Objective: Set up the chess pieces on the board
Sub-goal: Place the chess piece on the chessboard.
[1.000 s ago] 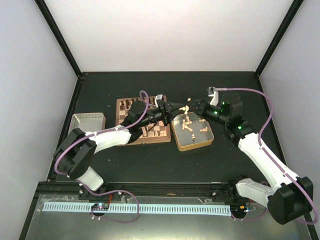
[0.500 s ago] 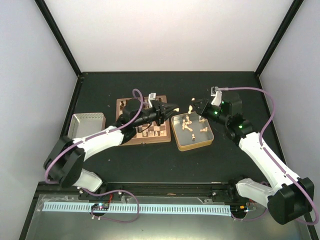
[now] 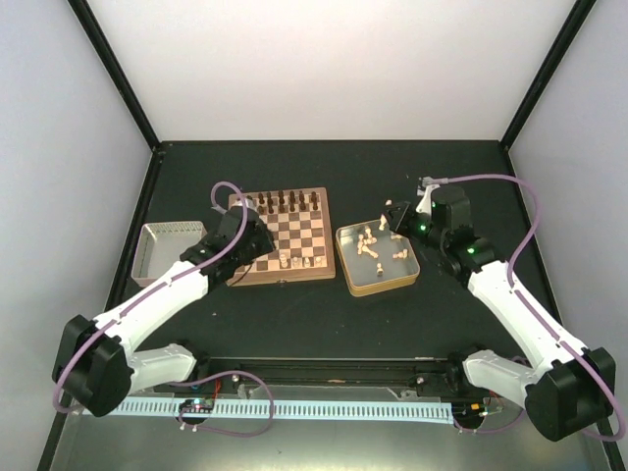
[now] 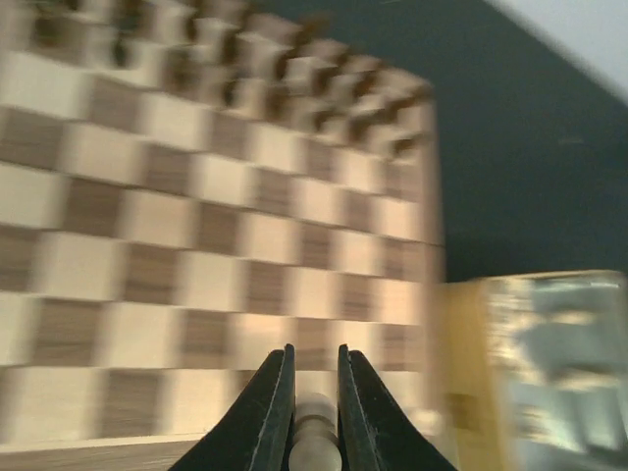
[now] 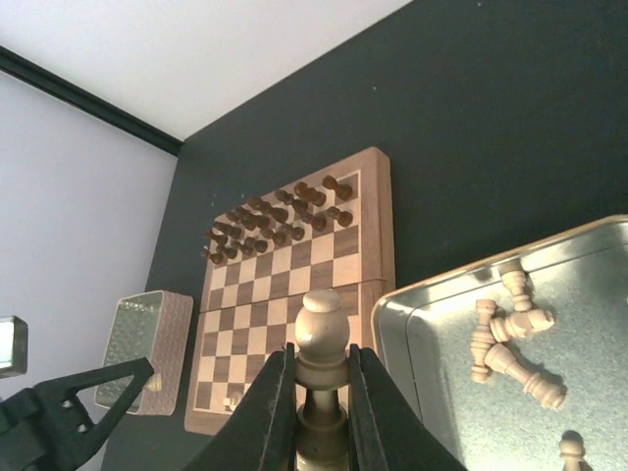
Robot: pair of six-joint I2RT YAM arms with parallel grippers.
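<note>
Two black two-finger grippers each pinch one tiny pale tan wooden chessman. The left gripper (image 4: 314, 351) has its jaws closed on a pale piece (image 4: 314, 442), seen between the fingers in a blurred wrist view. It hangs well above the left-middle part of the square wooden chessboard with dark brown and light tan checks (image 3: 304, 234). The right gripper (image 5: 321, 351) is clamped on the stem of a round-headed pale chessman (image 5: 321, 329), held upright above the far edge of the square gold-rimmed metal tin (image 3: 391, 277). That tin lies just beside the board's right edge. More pale tan chessmen (image 3: 371, 243) lie scattered inside the tin, several on their sides, and several stand on the board's near rows. Dark brown chessmen (image 3: 285, 202) fill the two far rows. A silver textured rectangular tray (image 3: 169, 250) sits left of the board, apart from it
</note>
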